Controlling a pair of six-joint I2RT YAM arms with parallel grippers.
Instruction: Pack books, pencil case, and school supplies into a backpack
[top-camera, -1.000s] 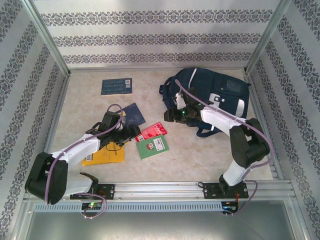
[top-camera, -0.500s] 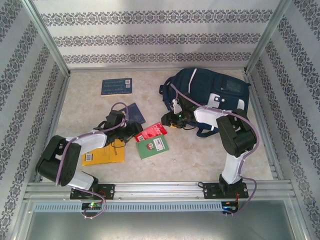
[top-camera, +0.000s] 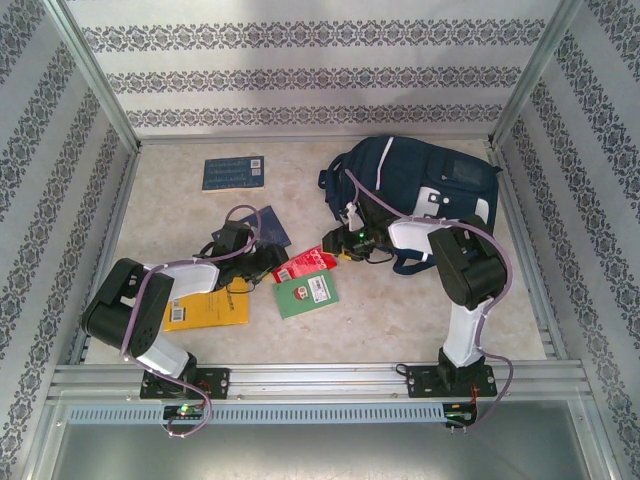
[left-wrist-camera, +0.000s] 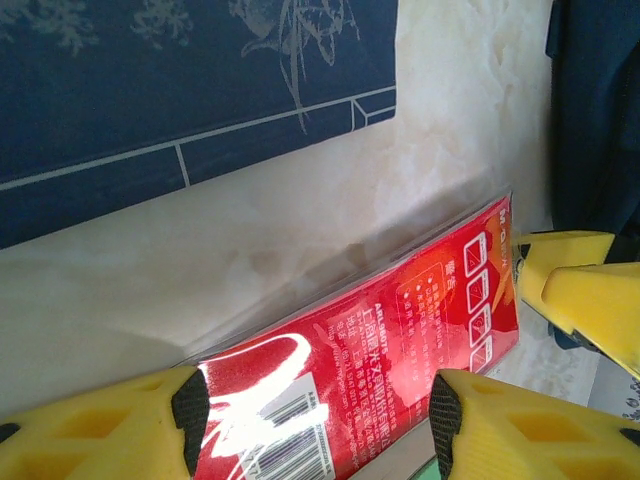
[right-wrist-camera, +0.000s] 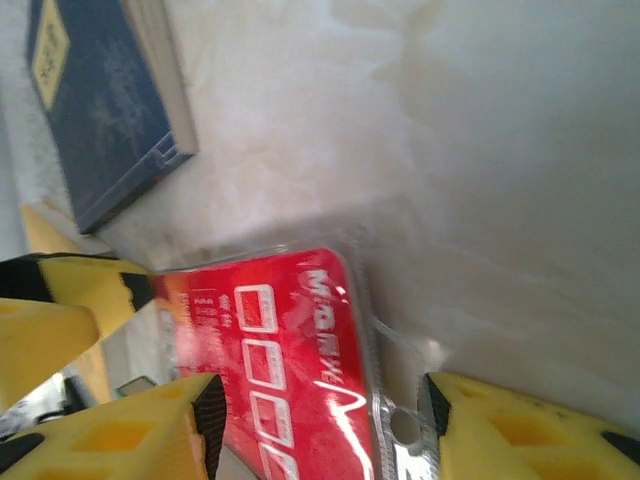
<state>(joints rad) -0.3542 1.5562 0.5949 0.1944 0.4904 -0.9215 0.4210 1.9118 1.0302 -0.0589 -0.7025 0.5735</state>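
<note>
My left pincer (left-wrist-camera: 315, 415) straddles one end of the glossy red packet (left-wrist-camera: 400, 330), on the table (left-wrist-camera: 300, 210) near the backpack (top-camera: 420, 175); my right pincer (right-wrist-camera: 320, 425) straddles the other end. Whether either actually pinches it, I cannot tell. It looks light, thin and slippery (probably bendy plastic), so I'd clamp across its edges.

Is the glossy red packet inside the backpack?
No, the red packet sits outside the backpack, beside the green book.
</note>
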